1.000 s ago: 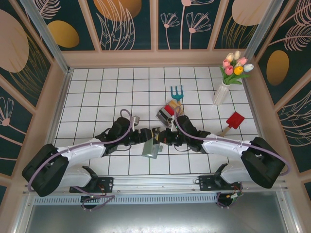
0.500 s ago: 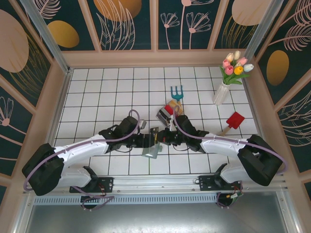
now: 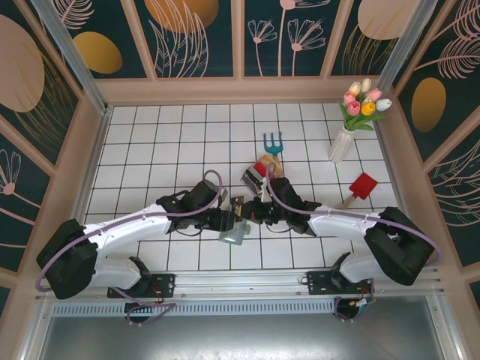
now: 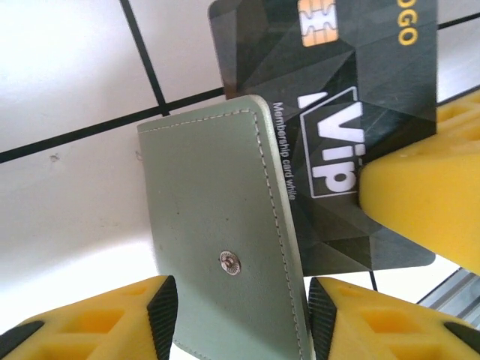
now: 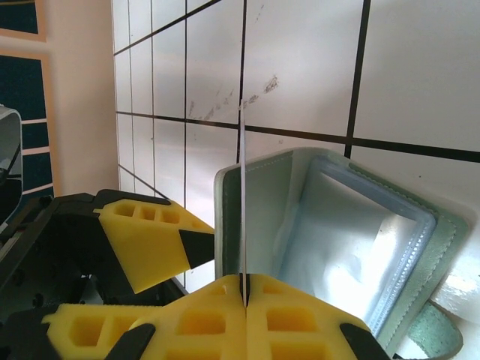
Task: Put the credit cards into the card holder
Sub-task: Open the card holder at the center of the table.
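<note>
Meeting over a white tiled tabletop [image 3: 150,142], two robot arms work a card into a wallet. The left gripper [image 4: 236,324] stands about half open, its yellow pads closing in on both side edges of a sage-green soft folding wallet [image 4: 214,225]. The right gripper [image 5: 244,294], just beside the wallet, is pinched fully shut on a black stiff plastic card [image 4: 337,112]. The card's lower part is already tucked behind the wallet's stitched edge.

Likely risks: the wallet is soft, so a hard push could buckle it or slide it out from between the pads. The card could also catch on the wallet's clear inner pocket, or slip between the flaps instead of into a slot. The two sets of yellow fingers sit very close at the wallet and could knock together.

Beside the wallet's edge, the card reads "VIP" in large white letters and "Membership card while" in small white print. Gold letters "OGO" are cut off at the picture's top edge, near a gold chip. The wallet bears no writing.
</note>
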